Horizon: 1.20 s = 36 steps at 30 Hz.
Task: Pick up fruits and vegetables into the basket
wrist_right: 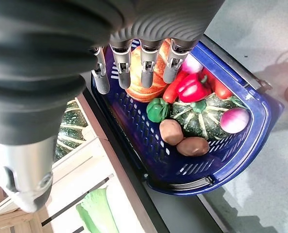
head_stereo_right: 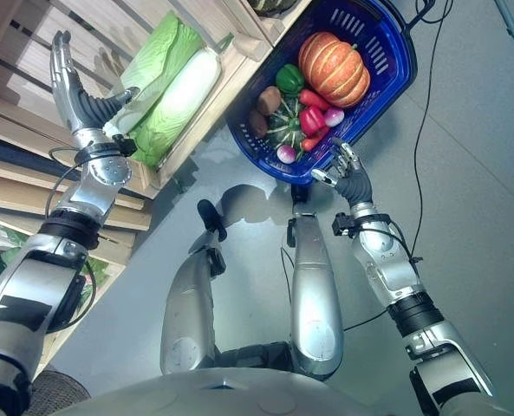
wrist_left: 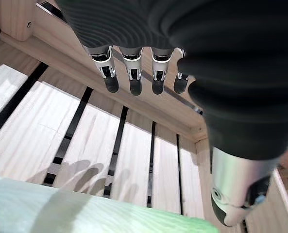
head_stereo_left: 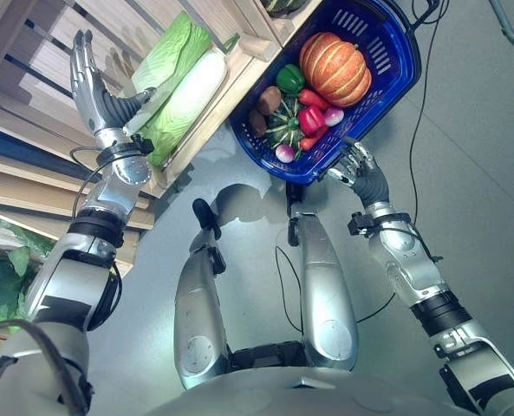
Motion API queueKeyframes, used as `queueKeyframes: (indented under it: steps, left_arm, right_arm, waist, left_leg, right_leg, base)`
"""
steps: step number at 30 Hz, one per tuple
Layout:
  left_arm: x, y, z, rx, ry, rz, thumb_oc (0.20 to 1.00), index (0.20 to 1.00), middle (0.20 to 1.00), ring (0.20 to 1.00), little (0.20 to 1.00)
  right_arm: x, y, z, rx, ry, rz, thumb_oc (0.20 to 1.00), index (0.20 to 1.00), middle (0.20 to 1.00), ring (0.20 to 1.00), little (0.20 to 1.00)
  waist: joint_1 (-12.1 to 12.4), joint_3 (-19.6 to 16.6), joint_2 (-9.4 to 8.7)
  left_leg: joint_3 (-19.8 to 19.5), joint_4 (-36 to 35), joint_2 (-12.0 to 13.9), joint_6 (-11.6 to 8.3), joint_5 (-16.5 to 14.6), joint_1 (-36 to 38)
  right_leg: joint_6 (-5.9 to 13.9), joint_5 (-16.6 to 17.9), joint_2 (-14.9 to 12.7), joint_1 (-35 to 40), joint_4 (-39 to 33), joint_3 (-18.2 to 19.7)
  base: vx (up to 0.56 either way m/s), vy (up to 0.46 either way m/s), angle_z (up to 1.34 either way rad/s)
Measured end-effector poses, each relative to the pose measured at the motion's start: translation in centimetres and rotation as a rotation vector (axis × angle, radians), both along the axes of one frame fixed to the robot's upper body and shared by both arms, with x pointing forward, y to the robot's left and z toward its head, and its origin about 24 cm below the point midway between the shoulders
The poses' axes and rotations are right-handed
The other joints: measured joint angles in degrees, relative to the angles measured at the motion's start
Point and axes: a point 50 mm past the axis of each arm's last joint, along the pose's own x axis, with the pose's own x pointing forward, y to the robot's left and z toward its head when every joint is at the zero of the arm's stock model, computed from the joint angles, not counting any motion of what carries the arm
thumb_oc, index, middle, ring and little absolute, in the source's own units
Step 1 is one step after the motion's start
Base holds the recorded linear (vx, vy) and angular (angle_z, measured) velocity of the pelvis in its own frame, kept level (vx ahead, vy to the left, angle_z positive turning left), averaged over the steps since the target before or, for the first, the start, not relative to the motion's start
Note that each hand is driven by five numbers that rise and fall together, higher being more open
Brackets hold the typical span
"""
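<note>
Squash (wrist_right: 71, 128) beside basket (wrist_right: 134, 131), right wrist view.

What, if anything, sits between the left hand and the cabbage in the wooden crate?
Nothing visible does. The left hand is open inside the wooden crate, its fingers straight above the bare slats, and the cabbage lies right beside it with no other produce between them.
</note>
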Motion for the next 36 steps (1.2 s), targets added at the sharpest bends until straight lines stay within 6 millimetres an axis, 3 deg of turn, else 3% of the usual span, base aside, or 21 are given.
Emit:
queueKeyframes:
  steps: [8,18,26,31,36]
  left_arm:
    - [1.3,2.1,-0.1,-0.059,0.214,0.106,1.0,1.0,1.0,1.0,1.0]
    - [2.0,3.5,1.6,-0.173,0.29,0.173,1.0,1.0,1.0,1.0,1.0]
    - [2.4,4.1,1.2,-0.153,0.434,0.142,1.0,1.0,1.0,1.0,1.0]
    - [2.5,4.3,1.6,-0.17,0.479,0.075,1.0,1.0,1.0,1.0,1.0]
    - [2.5,4.5,0.7,-0.155,0.635,-0.049,1.0,1.0,1.0,1.0,1.0]
  right_arm:
    - [0.8,0.5,0.7,-0.028,0.011,0.013,1.0,1.0,1.0,1.0,1.0]
    - [1.2,0.9,0.9,-0.051,0.044,0.022,1.0,1.0,1.0,1.0,1.0]
    - [1.3,0.9,1.4,-0.053,0.037,0.031,1.0,1.0,1.0,1.0,1.0]
    - [1.5,1.0,1.9,-0.061,0.032,0.042,1.0,1.0,1.0,1.0,1.0]
    - [1.4,0.5,1.7,-0.087,0.052,0.051,1.0,1.0,1.0,1.0,1.0]
  waist:
    - [-1.0,0.0,0.0]
    - [-1.9,0.0,0.0]
    - [-2.8,0.0,0.02]
    - [-2.7,0.0,0.05]
    - [-3.2,-0.1,0.11]
  left_leg:
    - [1.2,0.1,0.0,-0.02,0.0,-1.3]
    - [2.1,0.5,0.0,-0.14,-0.5,-3.4]
    - [2.2,1.8,0.1,-0.13,-0.9,-6.0]
    - [2.7,2.4,0.1,-0.29,-1.5,-6.8]
    - [3.1,2.7,0.1,-0.05,-1.6,-6.5]
  right_leg:
    - [0.0,0.0,0.1,-2.2,0.6,1.0]
    - [-0.23,0.2,0.4,-5.1,1.0,2.2]
    - [-0.25,0.2,0.4,-7.8,1.9,2.6]
    - [-0.25,-0.1,0.4,-9.1,2.2,3.3]
    - [0.02,0.1,0.5,-9.2,2.5,3.7]
  base:
    - [0.0,0.037,-0.05]
    - [0.0,0.052,-0.05]
    - [0.0,0.027,0.0]
    - [0.02,0.037,-0.03]
    - [0.04,0.063,-0.04]
